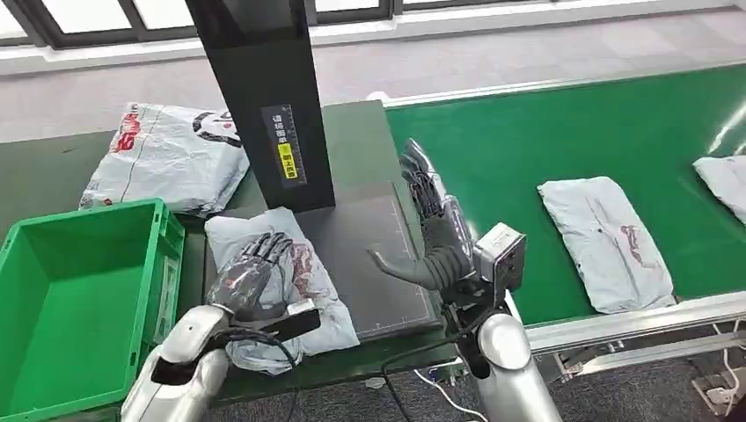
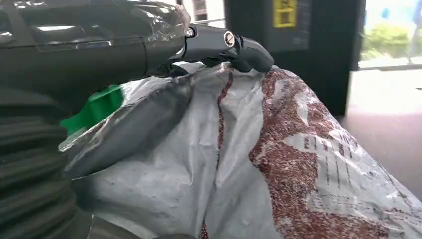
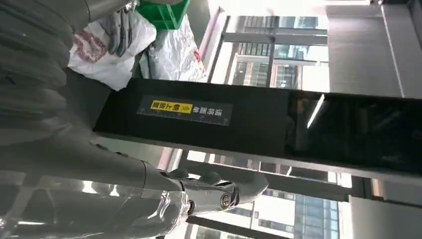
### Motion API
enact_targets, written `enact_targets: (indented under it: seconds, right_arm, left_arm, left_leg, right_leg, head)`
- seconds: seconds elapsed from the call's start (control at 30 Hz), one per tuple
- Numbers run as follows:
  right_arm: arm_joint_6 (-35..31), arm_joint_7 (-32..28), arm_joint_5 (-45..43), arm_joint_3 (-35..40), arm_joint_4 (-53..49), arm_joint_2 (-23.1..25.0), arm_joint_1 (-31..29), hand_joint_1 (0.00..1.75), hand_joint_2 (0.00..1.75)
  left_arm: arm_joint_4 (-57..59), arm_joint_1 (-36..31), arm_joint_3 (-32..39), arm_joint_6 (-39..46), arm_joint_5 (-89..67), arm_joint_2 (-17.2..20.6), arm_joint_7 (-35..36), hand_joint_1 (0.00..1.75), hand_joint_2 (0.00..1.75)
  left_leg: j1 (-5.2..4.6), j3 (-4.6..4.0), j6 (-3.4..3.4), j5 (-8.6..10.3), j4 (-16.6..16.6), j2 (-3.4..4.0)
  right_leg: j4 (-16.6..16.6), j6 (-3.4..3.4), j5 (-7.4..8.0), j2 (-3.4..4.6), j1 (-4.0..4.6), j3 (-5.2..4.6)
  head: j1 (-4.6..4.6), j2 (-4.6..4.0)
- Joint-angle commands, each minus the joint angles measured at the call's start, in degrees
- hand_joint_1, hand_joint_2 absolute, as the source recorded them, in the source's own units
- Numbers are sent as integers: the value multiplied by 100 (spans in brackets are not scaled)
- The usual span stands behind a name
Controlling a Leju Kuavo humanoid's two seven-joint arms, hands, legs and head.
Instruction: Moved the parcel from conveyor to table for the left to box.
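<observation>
Head view, surroundings first. Black post [image 1: 264, 97] w/ yellow label rises top centre from a dark mat [image 1: 378, 264] on the green tabletop [image 1: 361, 145]; it stands just behind the parcel and between the two arms. Second grey bag [image 1: 167, 158] w/ red and black print lies upper left on the tabletop, behind the crate. Green conveyor [image 1: 528, 149] fills the right half; one grey bag [image 1: 607, 242] on it right of centre, another [image 1: 726, 180] cut off at the right edge.

Containers: green crate [image 1: 79, 299] at lower left, nothing seen inside, its right wall just beside the parcel.

Parcel [image 1: 281, 281], grey w/ red print, lies on the tabletop lower centre-left, part on the mat's left edge. Left hand [image 1: 251, 272] rests flat on top of it, fingers [image 1: 268, 251] stretched out and a little apart, pressing rather than wrapped. Left wrist view: dark fingers [image 2: 219, 45] lie over the crumpled film; whether the thumb hooks under the parcel's edge, can't tell.

Right hand [image 1: 431, 229] is upright over the mat's right edge beside the conveyor, fingers spread, thumb out to the left, holding nothing. Right wrist view: same hand [image 3: 149, 194] w/ the post [image 3: 249, 124] behind it.
</observation>
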Motion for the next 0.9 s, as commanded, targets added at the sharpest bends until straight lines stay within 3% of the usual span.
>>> enact_targets:
  seconds: [0.03, 0.13, 0.17, 0.2, 0.33, 0.47, 0.67, 0.9]
  right_arm:
    - [54, 29, -5, -418, -46, 133, 102, 0, 175]
    - [-12, 31, -18, -479, -135, 128, 162, 0, 175]
    - [-65, 15, -36, -514, -184, 112, 189, 0, 175]
    - [-81, 11, -39, -531, -199, 96, 202, 0, 175]
    - [-83, 10, -41, -535, -218, 78, 215, 0, 175]
    - [-159, -6, -63, -524, -227, 70, 229, 0, 175]
    - [-428, -64, -112, -540, -480, -66, 508, 0, 175]
    - [-659, -149, -128, -531, -656, -181, 789, 0, 175]
  left_arm:
    - [2000, -957, -1118, -309, -230, 347, -103, 0, 175]
    - [2731, -1465, -1421, -454, -189, 281, -316, 0, 175]
    - [2947, -1645, -1552, -504, -212, 266, -407, 134, 175]
    - [2987, -1706, -1576, -521, -211, 260, -444, 175, 175]
    - [3024, -1752, -1590, -527, -204, 250, -459, 175, 175]
    - [3104, -1786, -1674, -505, -161, 239, -501, 175, 175]
    - [3170, -2101, -1925, -512, 0, 140, -666, 175, 175]
    - [2970, -2178, -1881, -461, 478, 207, -858, 175, 175]
  left_leg:
    - [2, 3, 2, 13, -13, -2]
    - [-1, 4, 2, 12, -5, -20]
    - [1, -6, 3, 26, -15, -22]
    - [2, -1, 10, 23, -10, -20]
    - [0, 10, 13, 16, -1, -11]
    - [1, -40, 12, 34, -13, 2]
    - [-1, 33, 9, 29, -4, -11]
    - [-1, 25, 9, 31, -9, -2]
  right_leg:
    - [-16, 0, 12, -10, 3, 7]
    - [-5, 0, 5, -26, 0, 11]
    - [-15, 0, 16, -33, 1, 4]
    - [-13, 1, 14, -30, 3, 12]
    - [-2, 1, 11, -22, 0, 33]
    - [-13, 0, 32, -12, 2, 11]
    - [-3, -6, 20, -23, 1, 41]
    - [-10, -6, 25, -17, 2, 30]
  head:
    - [0, 0]
    - [0, 0]
    - [0, 0]
    - [0, 0]
    - [0, 0]
    - [0, 0]
    - [0, 0]
    - [0, 0]
